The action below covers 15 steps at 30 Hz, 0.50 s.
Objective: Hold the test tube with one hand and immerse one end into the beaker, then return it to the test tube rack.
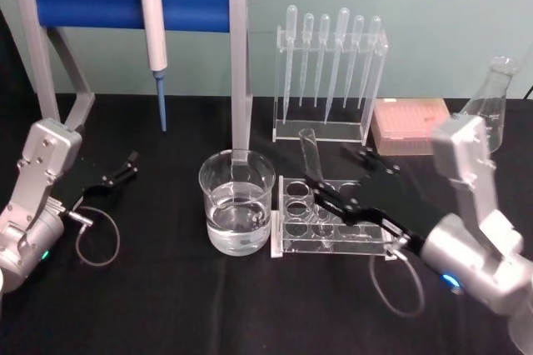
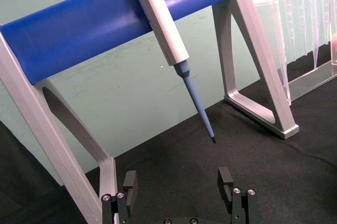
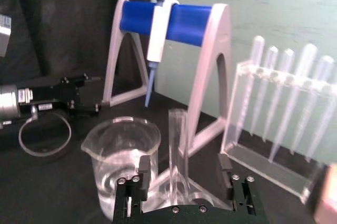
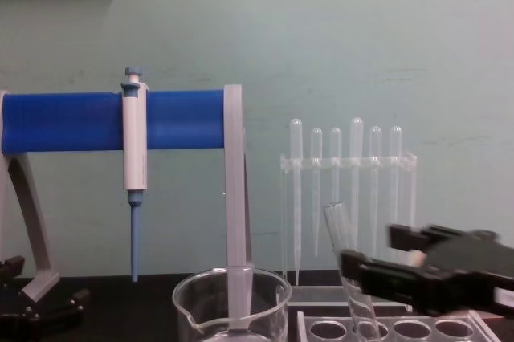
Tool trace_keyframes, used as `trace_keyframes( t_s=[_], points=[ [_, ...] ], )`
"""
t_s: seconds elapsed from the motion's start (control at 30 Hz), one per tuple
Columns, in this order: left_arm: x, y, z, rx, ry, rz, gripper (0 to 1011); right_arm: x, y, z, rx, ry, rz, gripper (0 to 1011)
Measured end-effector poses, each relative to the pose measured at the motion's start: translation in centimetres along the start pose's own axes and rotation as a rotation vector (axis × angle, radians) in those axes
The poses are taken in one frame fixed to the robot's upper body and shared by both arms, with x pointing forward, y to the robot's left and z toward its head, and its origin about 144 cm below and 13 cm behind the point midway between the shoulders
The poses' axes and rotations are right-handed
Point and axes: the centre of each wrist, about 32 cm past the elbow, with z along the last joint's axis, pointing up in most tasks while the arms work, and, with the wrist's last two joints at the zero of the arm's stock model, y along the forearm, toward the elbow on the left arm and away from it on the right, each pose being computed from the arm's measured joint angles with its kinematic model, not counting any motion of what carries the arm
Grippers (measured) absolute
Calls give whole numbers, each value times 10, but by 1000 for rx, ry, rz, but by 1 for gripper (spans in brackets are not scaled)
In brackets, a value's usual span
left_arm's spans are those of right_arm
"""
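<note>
The right end effector (image 1: 321, 191) reaches in over the clear tube rack (image 1: 333, 226) on the black bench (image 1: 166, 305), its 2 fingers spread on either side of the test tube (image 1: 310, 153). In the right wrist view the tube (image 3: 178, 150) rises between the open fingers (image 3: 143, 167), and it cannot be told whether either pad touches the glass. The test tube stands in a hole of the rack, tilted, its open rimmed top leaning away from upright; in the chest view its top (image 4: 341, 234) shows above the black fingers of the right end effector (image 4: 377, 266).

The beaker (image 1: 237, 201) sits just beside the rack on its left side, holding clear liquid to roughly half its height. The tube is apart from the beaker.

The left end effector (image 1: 125, 167) rests low over the bench at the left, well apart from the beaker, its fingers (image 2: 130, 182) spread with nothing between them.

Behind, a white-and-blue pipette (image 1: 154, 38) hangs on a stand with a blue bar (image 1: 125, 1), and 6 plastic droppers (image 1: 329, 59) hang in a clear holder. A pink tip box (image 1: 408, 122) and a conical flask (image 1: 491, 97) stand at the far right.
</note>
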Motion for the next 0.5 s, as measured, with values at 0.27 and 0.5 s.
trace_keyframes(
  t_s=[0.27,0.5],
  points=[
    [0,0,0,0,0,0,1000,4,-50,-6,-40,10,-108,985],
    [0,0,0,0,0,0,1000,20,-68,-20,-78,-18,-309,1002]
  ],
)
